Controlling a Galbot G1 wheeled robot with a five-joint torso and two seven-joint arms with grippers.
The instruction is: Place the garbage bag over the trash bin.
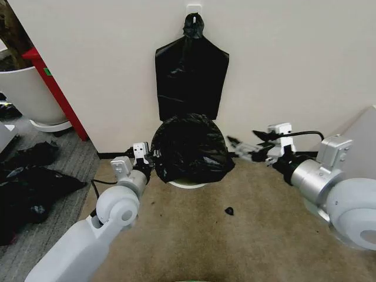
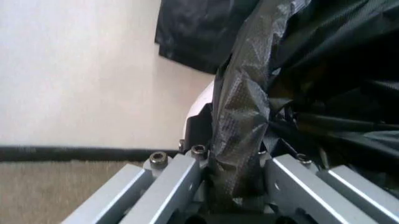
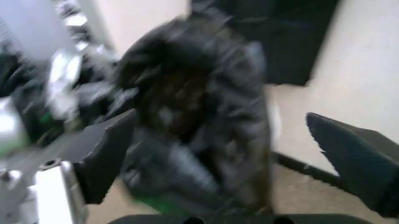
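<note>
Carpet (image 1: 194,235) in tan covers the floor where the robot works, with grey carpet farther to the left carrying loose heaps of black plastic (image 1: 29,182) beside a large white tub (image 1: 26,91) and a red post (image 1: 56,88). Moving rightward, the left gripper (image 1: 145,157) sits at the left flank of the garbage bag (image 1: 189,147), and the left wrist view shows its metal fingers (image 2: 168,186) clamped on a gathered fold of the glossy black film (image 2: 240,121), with a sliver of white rim visible just behind it. At centre, the bag is draped over the trash bin (image 1: 187,184), hiding nearly all of it; only the cream-white base peeks out below the plastic, standing on the carpet against the wall (image 1: 106,76). Directly above, a bunch of black bags (image 1: 191,73) with a knotted top hangs flat from a hook on the wall. A small black scrap (image 1: 230,210) lies on the carpet in front and slightly right of the bin. Farther right, the right gripper (image 1: 244,147) hovers near the bag's right side without touching it; in the blurred right wrist view its dark fingers (image 3: 109,158) appear spread wide apart, the bag (image 3: 193,130) lying between and beyond them.
</note>
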